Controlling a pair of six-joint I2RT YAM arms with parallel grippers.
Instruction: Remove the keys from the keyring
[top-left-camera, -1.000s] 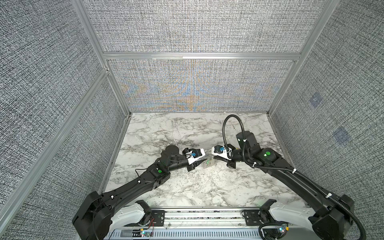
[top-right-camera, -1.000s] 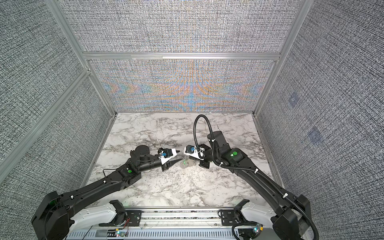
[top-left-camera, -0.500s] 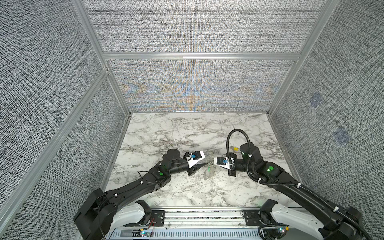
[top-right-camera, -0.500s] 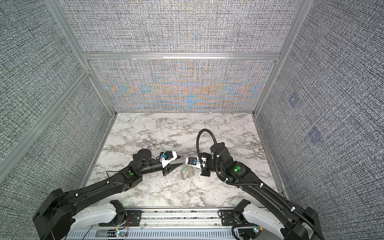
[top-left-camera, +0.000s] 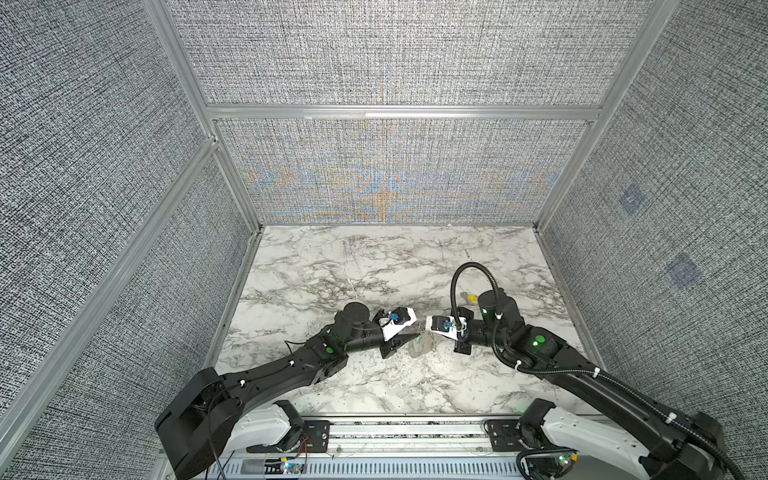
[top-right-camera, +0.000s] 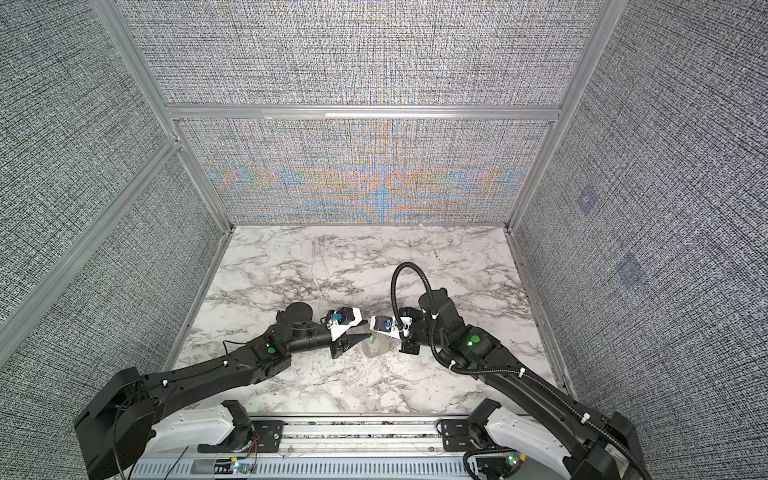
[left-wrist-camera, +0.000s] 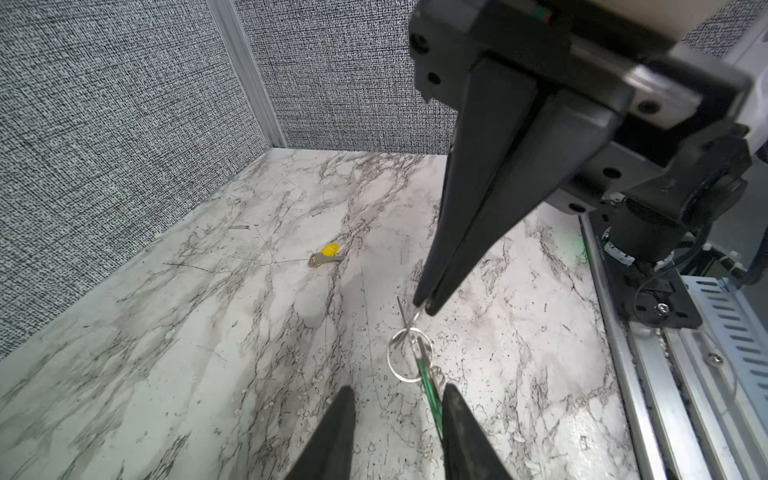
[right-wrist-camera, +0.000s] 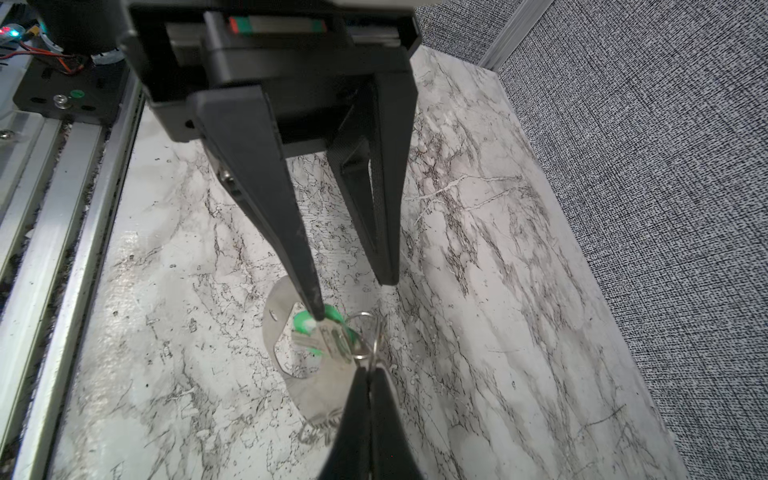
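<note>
Now sets the right gripper (left-wrist-camera: 426, 305) pressed shut and the left gripper (right-wrist-camera: 352, 298) parted, tip to tip over the front middle of the table (top-left-camera: 374, 270). Pinches a small wire ring of the keyring (right-wrist-camera: 282, 328) in the right one, and straddles the green key (right-wrist-camera: 320, 338) with the left, one fingertip (right-wrist-camera: 318, 313) touching the tag. Shows the yellow key (left-wrist-camera: 326, 254) lying flat on the marble, well apart.

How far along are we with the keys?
Done: the yellow-tagged key lies loose on the table. In hand: the right gripper pinches the keyring while the open left gripper straddles the green-tagged key. Remaining: work that key off the ring.
</note>
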